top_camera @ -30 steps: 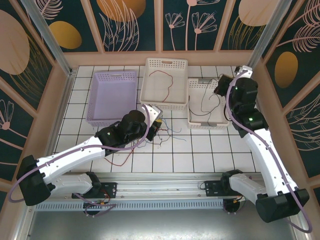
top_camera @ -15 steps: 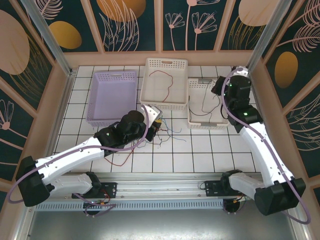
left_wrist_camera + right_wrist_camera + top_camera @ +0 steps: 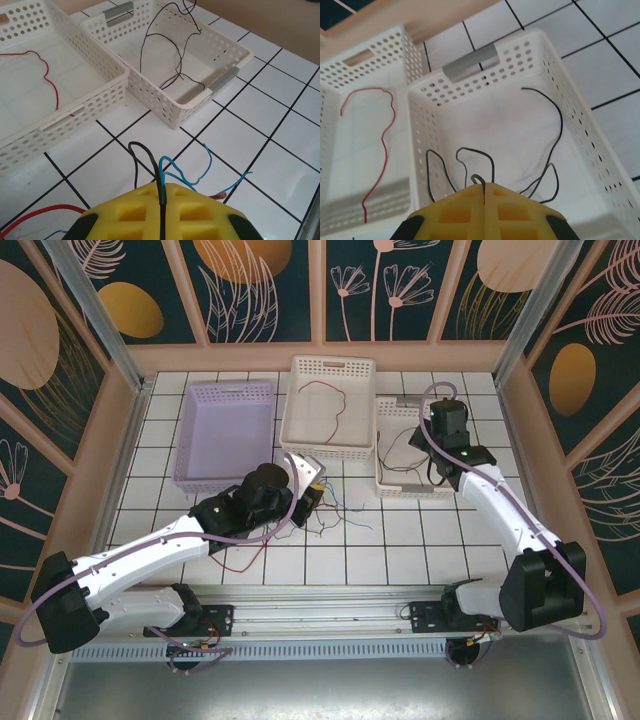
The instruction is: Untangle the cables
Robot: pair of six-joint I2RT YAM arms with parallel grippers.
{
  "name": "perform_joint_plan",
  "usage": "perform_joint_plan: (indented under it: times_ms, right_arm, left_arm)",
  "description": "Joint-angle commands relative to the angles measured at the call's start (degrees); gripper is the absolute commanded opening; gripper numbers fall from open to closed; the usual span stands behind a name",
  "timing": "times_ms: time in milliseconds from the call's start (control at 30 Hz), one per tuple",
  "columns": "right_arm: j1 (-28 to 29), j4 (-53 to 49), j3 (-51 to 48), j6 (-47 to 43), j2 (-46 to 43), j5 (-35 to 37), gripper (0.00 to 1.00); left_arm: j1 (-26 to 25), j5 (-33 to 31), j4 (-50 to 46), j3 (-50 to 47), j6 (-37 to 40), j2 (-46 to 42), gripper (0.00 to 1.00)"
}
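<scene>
On the tiles lies a tangle of thin cables (image 3: 332, 512), blue, black and red. My left gripper (image 3: 312, 492) sits at its left edge, shut on a black cable (image 3: 161, 180) that runs between the yellow fingers (image 3: 200, 210). A blue cable (image 3: 202, 175) curls right beside them. My right gripper (image 3: 436, 462) hangs in the right white basket (image 3: 385, 455), shut on a loop of black cable (image 3: 479, 177). The rest of that black cable (image 3: 560, 120) lies along the basket floor. A red cable (image 3: 335, 415) lies in the middle white basket (image 3: 330, 365).
A lilac basket (image 3: 225, 430) stands at the back left. A red cable (image 3: 240, 565) trails on the tiles under my left arm. Wooden walls bound the tiled floor on three sides. Bare tiles lie at the front right.
My right arm has swung left and down, bringing its gripper over the right white basket. The left arm has stayed where it was.
</scene>
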Motion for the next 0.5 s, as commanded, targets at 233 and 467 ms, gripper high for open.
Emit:
perform_joint_plan:
  times_ms: [233,467]
  right_arm:
    - [-1.4,-3.0,1.0,2.2,0.6,-5.6,0.32]
    - [1.0,-3.7,0.2,2.8,-3.9,-6.9,0.48]
  left_arm:
    - [0.3,1.7,2.0,-0.5,0.0,-0.5,0.0]
    - [0.4,2.1,2.2,-0.6,-0.1,-0.4,0.0]
